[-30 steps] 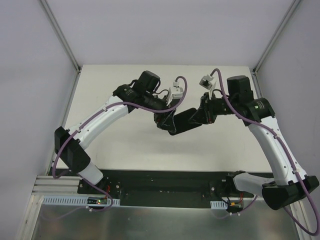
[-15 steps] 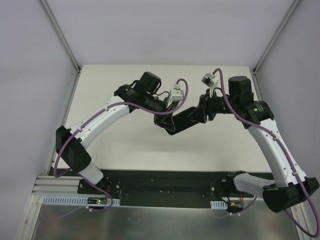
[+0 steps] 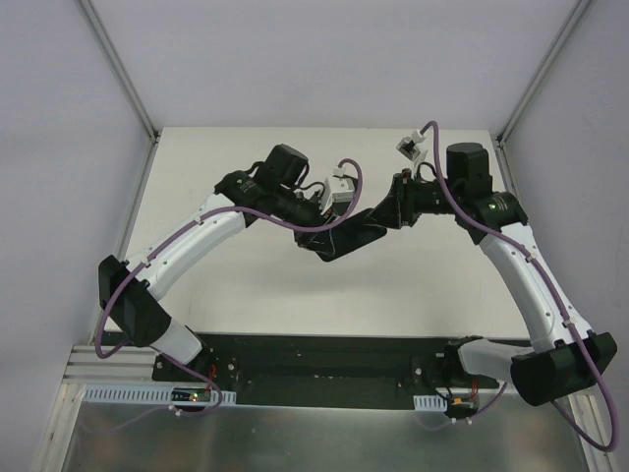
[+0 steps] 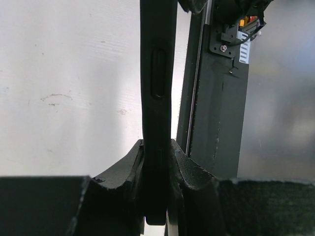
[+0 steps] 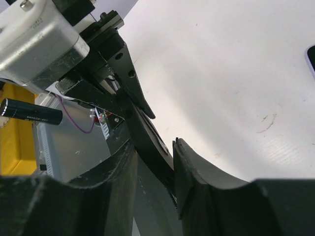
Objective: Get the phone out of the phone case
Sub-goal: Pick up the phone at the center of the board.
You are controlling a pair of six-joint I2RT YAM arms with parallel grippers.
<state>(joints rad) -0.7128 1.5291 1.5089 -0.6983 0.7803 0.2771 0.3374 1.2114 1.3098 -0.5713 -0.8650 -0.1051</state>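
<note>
A black phone case (image 3: 350,236) is held in the air above the white table (image 3: 246,167) between both arms. Its thin edge with an oval side button shows in the left wrist view (image 4: 157,93). I cannot tell the phone apart from the case. My left gripper (image 3: 320,243) is shut on the case's lower left end, its fingers (image 4: 184,164) pressing both faces. My right gripper (image 3: 385,220) is shut on the upper right end, where the case (image 5: 145,137) runs slantwise between the jaws.
The black base rail (image 3: 324,359) and metal shelf lie along the near edge. Frame posts (image 3: 118,69) stand at the back corners. A dark rounded object (image 5: 311,59) lies on the table at the right edge of the right wrist view.
Both grippers have kept hold of the case and carried it slightly to the left. The right wrist has shifted left and farther back, and the case tilts more steeply.
</note>
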